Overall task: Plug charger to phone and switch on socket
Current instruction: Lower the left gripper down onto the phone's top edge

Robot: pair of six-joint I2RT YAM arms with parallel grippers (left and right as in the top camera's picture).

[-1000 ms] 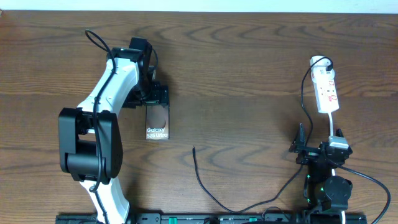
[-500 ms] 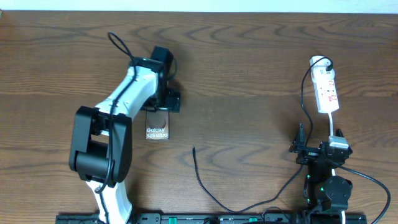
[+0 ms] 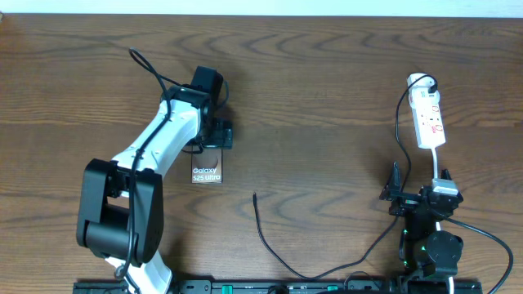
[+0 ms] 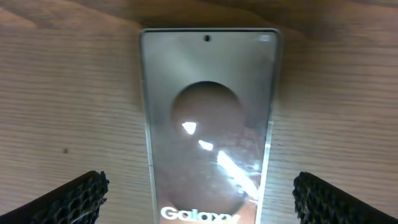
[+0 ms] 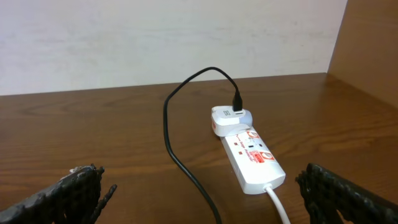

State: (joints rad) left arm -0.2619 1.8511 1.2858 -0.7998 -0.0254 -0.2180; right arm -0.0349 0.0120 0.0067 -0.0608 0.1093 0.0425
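Left hand [image 4: 202, 196] spread above the phone [image 4: 208, 124]; only its wrist view shows the screen's punch-hole camera [image 4: 207, 38].

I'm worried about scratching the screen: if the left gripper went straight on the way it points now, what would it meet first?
Probably the phone, which lies centred under the open left gripper. Its fingers stand wider than the phone, so they may reach the table either side; height is unclear.

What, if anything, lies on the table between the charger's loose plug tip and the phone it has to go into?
Nothing visible. Only bare table separates the charger's plug tip from the phone; the left hand, open, is at the phone's far end, not in that gap.
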